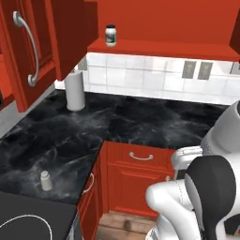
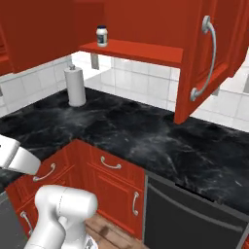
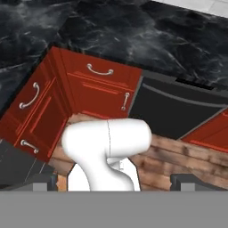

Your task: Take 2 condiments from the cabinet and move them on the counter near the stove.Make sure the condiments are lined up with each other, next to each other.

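A white jar (image 1: 110,35) with a dark lid stands on the red shelf of the open cabinet (image 1: 154,47); the right base view shows the same jar (image 2: 101,35) at the shelf's left end. On the black marble counter (image 1: 70,136), a small grey-white shaker (image 1: 46,180) stands upright close to the stove (image 1: 28,220) at the lower left. In the hand view my gripper (image 3: 116,181) is open, its dark fingertips (image 3: 44,181) far apart with nothing between them. It points down at the red drawers and the wooden floor, far from both condiments.
A white paper towel roll (image 1: 75,91) stands at the back of the counter, below the shelf's left end. Open cabinet doors (image 1: 28,51) (image 2: 206,53) jut out on both sides. A dark dishwasher front (image 2: 194,214) sits under the counter on the right.
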You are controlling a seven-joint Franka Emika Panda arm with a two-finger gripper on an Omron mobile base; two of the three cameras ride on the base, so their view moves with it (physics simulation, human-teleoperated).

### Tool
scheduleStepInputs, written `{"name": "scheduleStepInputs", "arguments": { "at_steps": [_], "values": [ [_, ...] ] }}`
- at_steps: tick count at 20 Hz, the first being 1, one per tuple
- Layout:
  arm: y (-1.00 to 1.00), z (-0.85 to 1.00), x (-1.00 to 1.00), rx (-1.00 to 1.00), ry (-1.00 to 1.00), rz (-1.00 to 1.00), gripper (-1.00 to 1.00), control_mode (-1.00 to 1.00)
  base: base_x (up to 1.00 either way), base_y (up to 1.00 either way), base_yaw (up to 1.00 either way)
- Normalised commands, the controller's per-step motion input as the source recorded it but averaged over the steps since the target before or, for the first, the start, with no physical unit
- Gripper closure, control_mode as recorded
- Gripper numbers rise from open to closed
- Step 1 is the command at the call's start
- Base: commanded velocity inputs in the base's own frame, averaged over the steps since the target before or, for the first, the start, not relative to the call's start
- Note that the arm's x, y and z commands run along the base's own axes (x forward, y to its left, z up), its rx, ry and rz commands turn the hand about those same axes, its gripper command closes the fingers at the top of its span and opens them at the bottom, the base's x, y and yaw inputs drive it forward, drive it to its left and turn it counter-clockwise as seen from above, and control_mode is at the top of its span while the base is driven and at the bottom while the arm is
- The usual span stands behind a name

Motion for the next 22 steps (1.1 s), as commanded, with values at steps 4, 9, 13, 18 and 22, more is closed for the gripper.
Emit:
{"name": "scheduleStepInputs", "arguments": {
  "at_steps": [4, 9, 13, 18, 22],
  "values": [
    [0.00, 0.00, 0.00, 0.00, 0.00, 0.00, -1.00, 1.00, 0.55, 0.02, -0.44],
    [0.00, 0.00, 0.00, 0.00, 0.00, 0.00, -1.00, 1.00, 0.58, 0.22, -0.39],
    [0.00, 0.00, 0.00, 0.00, 0.00, 0.00, -1.00, 1.00, 0.63, 0.31, -0.29],
    [0.00, 0.00, 0.00, 0.00, 0.00, 0.00, -1.00, 1.00, 0.64, 0.39, -0.18],
    [0.00, 0.00, 0.00, 0.00, 0.00, 0.00, -1.00, 1.00, 0.69, 0.30, -0.11]
  ]
}}
